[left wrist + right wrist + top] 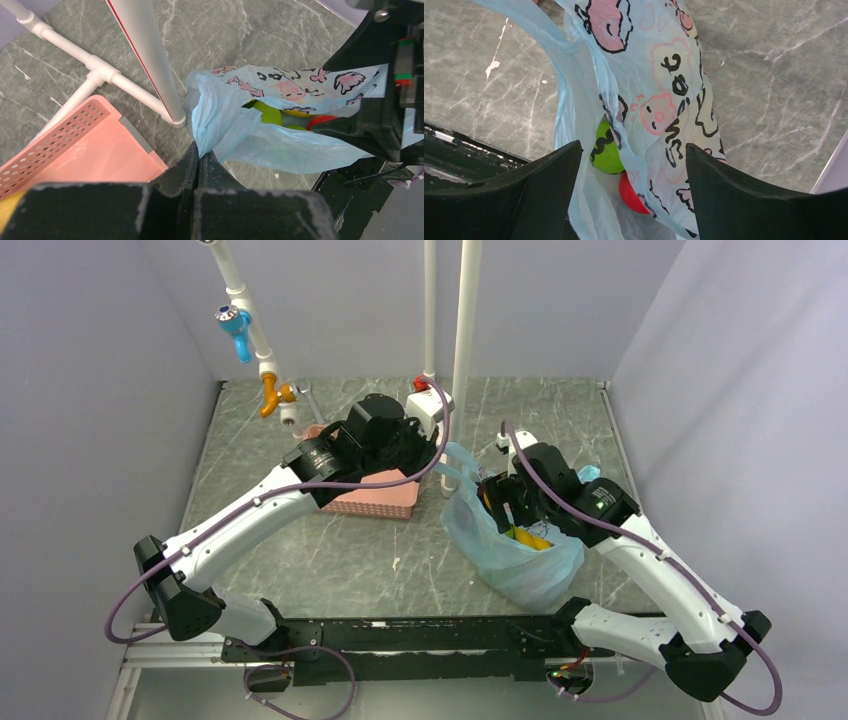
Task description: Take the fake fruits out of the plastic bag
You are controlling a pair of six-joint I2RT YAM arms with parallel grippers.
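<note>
Fruits (606,150) mostly hidden in bag (520,550); L hand (200,156) pinches its edge, R hand (631,157) spread over mouth.

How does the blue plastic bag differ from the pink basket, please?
The plastic bag is light blue, soft and crinkled, printed with cartoons; the pink basket is stiff with perforated walls. The bag shows fruits inside and the left gripper pinches its edge; nothing grips the basket. Both rest on the table.
</note>
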